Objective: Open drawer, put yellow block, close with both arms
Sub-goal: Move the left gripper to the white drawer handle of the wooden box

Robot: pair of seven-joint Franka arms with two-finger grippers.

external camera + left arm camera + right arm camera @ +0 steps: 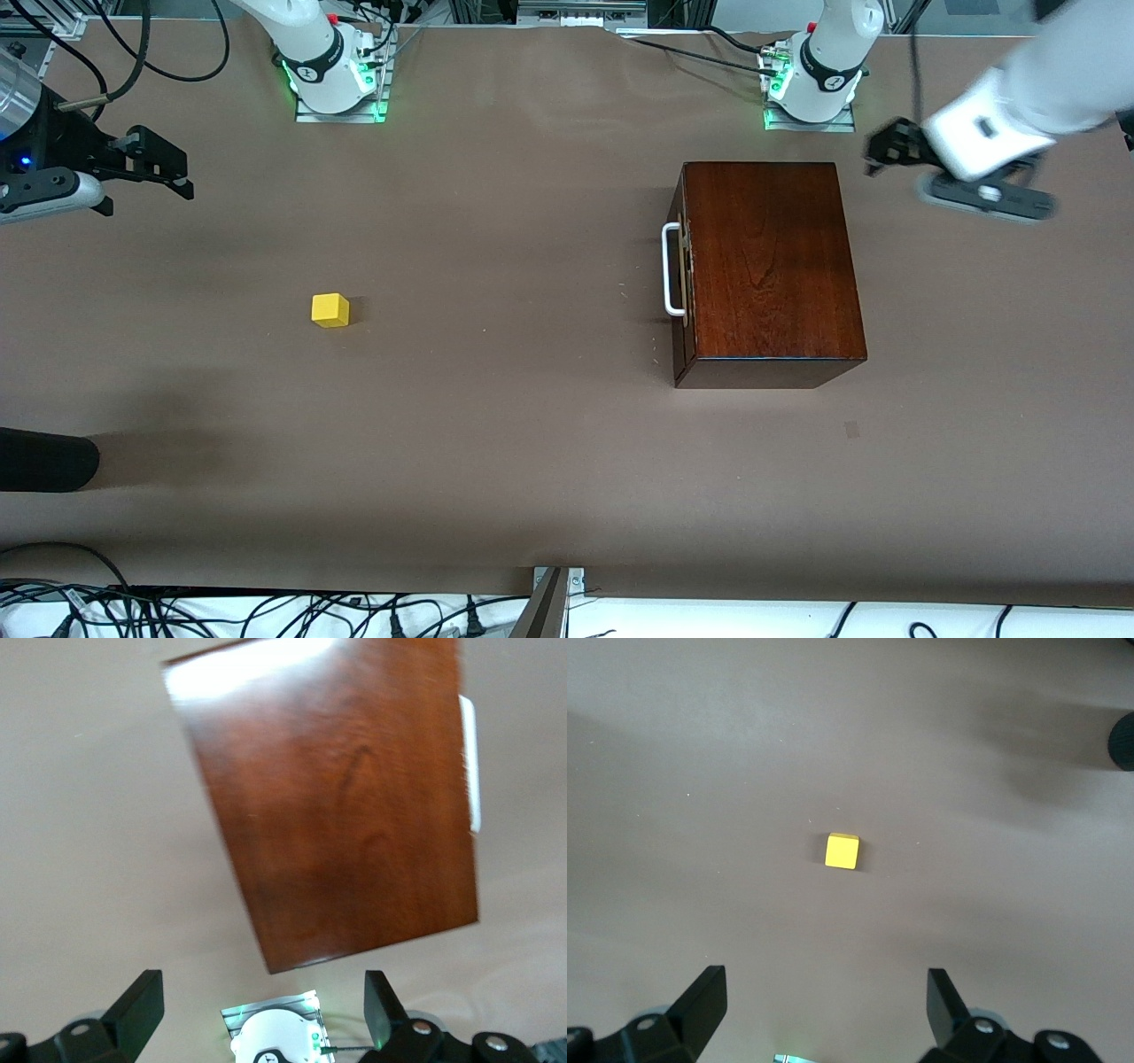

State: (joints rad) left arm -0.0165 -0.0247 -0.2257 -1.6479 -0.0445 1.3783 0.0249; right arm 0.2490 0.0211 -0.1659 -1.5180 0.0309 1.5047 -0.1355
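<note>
The dark mahogany box (771, 266) stands toward the left arm's end of the table. Its drawer is shut, and the white U-shaped handle (671, 270) faces the right arm's end. The yellow block (330, 310) lies on the bare table toward the right arm's end. My left gripper (888, 149) is open and empty, up in the air beside the box's back corner. Its wrist view shows the box top (345, 806) and handle (469, 762) ahead of the gripper (261, 988). My right gripper (170, 165) is open and empty, high over the table's right-arm end. Its wrist view shows the block (842, 851) ahead of the gripper (825, 979).
A black rounded object (44, 459) juts in at the right arm's end, nearer to the camera than the block; it also shows in the right wrist view (1122, 742). The arm bases (337, 84) (811, 89) stand at the back edge. Cables (266, 611) lie past the front edge.
</note>
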